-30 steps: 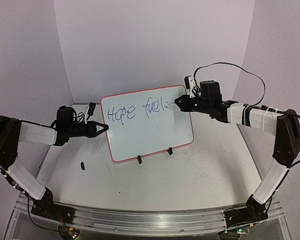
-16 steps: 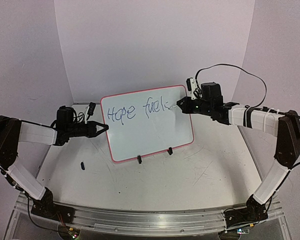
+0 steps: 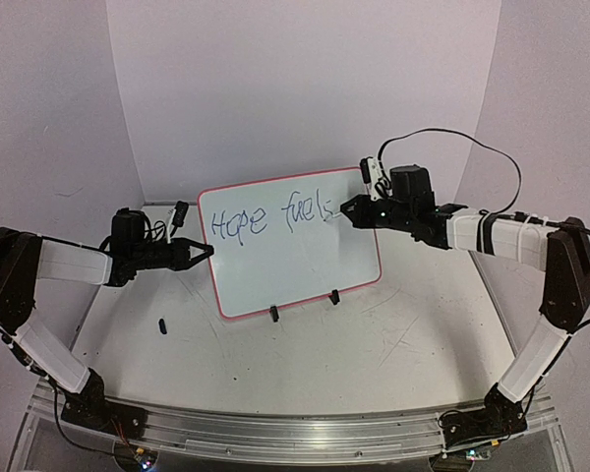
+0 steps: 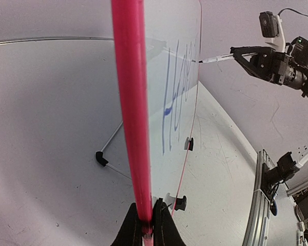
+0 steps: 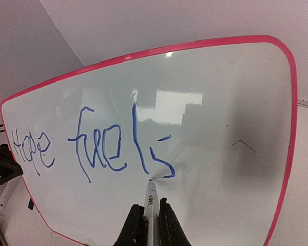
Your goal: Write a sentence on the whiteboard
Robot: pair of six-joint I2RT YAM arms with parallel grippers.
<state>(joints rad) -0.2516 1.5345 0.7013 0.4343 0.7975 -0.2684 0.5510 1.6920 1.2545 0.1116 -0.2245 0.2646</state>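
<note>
The whiteboard (image 3: pixel 295 261) stands tilted on two black clip feet at mid table; it also shows in the right wrist view (image 5: pixel 220 92) and edge-on in the left wrist view (image 4: pixel 129 102). The sentence (image 3: pixel 270 216) reads "Hope fuels" in blue on one line (image 5: pixel 100 148). My left gripper (image 3: pixel 205 252) is shut on the board's red left rim (image 4: pixel 143 225). My right gripper (image 3: pixel 346 208) is shut on a white marker (image 5: pixel 152 205), its tip just below the "s", at the board surface.
A small black cap-like piece (image 3: pixel 163 324) lies on the table left of the board. A thin rod with a black end (image 4: pixel 100 158) lies behind the board. The grey back wall stands close behind. A metal rail (image 3: pixel 275 433) runs along the near edge.
The right gripper drew the "s" after "fuel", and the marker tip has moved slightly left and down under it. The left gripper and the board have stayed still.
</note>
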